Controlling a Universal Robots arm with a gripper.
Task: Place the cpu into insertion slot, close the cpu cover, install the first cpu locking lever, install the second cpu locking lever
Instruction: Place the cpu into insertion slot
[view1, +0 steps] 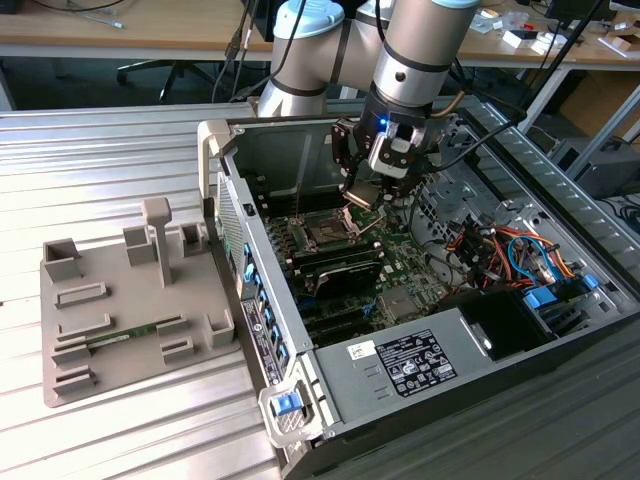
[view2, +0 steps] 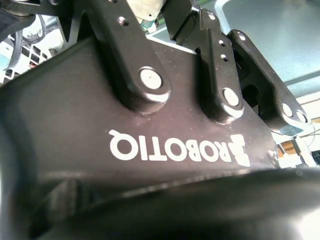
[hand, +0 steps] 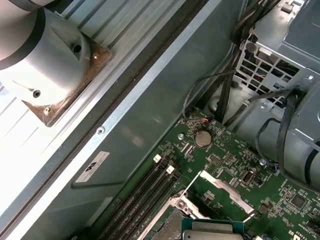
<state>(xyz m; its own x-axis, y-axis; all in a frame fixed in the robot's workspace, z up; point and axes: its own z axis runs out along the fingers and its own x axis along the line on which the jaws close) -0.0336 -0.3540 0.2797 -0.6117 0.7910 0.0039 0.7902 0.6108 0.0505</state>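
My gripper (view1: 366, 188) hangs inside the open computer case, shut on the cpu (view1: 362, 193), a small silvery square held slightly tilted. It hovers a little above the insertion slot (view1: 325, 236) and toward the exterior view's right of it. The slot is a black square socket with a silver rim on the green board. In the first wrist view the cpu (hand: 212, 231) shows its silver top and green edge beside the slot (hand: 167, 227). The cpu cover (hand: 227, 190) stands raised as a silver frame next to them. The second wrist view shows the black finger links (view2: 145, 75) close up.
A grey fixture tray (view1: 130, 310) lies outside the case on the exterior view's left. A white-labelled grey box (view1: 415, 362) sits at the case front. Bundled cables (view1: 500, 250) crowd the right side. Long black memory slots (hand: 150, 197) run beside the socket. The case wall (view1: 290, 160) rises behind.
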